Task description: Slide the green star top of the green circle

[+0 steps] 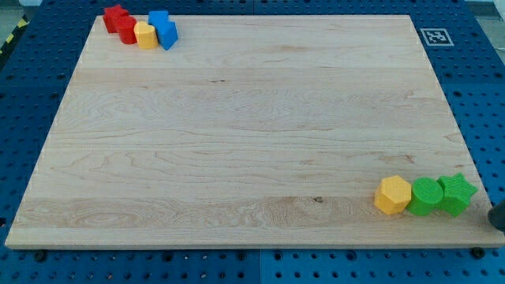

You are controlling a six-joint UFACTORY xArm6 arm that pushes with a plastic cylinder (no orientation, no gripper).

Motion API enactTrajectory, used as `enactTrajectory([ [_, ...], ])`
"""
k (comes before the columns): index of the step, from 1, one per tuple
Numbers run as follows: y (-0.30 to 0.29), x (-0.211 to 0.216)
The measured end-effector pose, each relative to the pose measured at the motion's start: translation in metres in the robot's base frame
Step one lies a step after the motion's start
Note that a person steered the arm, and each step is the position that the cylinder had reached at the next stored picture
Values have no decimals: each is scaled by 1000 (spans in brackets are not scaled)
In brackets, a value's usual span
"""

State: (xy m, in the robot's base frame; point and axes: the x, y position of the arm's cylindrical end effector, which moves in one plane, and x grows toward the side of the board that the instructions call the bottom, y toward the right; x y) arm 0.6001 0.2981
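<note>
The green star (457,194) lies at the board's bottom right, near the right edge. It touches the right side of the green circle (427,196). A yellow hexagon (393,195) touches the circle's left side, so the three form a row. A dark shape at the view's right edge appears to be my tip (499,224). It is just right of the green star and slightly below it, off the board's edge and apart from the star.
At the top left corner sits a cluster: a red star (116,16), a red block (128,31), a yellow block (145,35) and two blue blocks (164,29). A black-and-white marker tag (435,36) is at the board's top right corner.
</note>
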Motion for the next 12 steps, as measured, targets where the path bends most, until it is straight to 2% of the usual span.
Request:
enactTrajectory([
  [2, -41, -18],
  [3, -44, -20],
  [4, -43, -41],
  [5, -51, -82],
  [6, -72, -99],
  [7, -80, -99],
  [9, -15, -55],
  [10, -18, -34],
  [12, -71, -48],
])
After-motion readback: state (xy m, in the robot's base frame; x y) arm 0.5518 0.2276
